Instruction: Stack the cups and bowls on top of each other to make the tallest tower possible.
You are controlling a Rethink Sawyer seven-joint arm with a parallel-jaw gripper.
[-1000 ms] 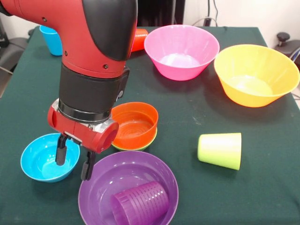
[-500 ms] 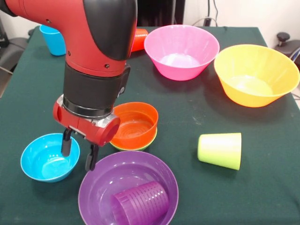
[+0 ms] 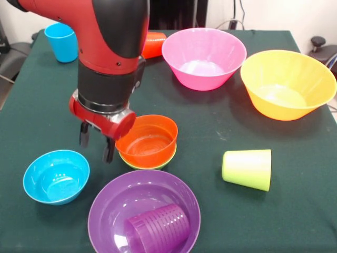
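Gripper: red-and-black gripper point(image 3: 96, 145) empty, fingers apart, above and beside the small blue plastic bowl point(image 3: 56, 176).
Writing: none legible.

Dark green table cloth point(image 3: 210, 132) — black cables point(image 3: 234, 21) at its far edge.

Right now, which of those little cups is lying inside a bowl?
The purple cup: it lies on its side inside the wide purple bowl. The lime green cup lies on the table instead.
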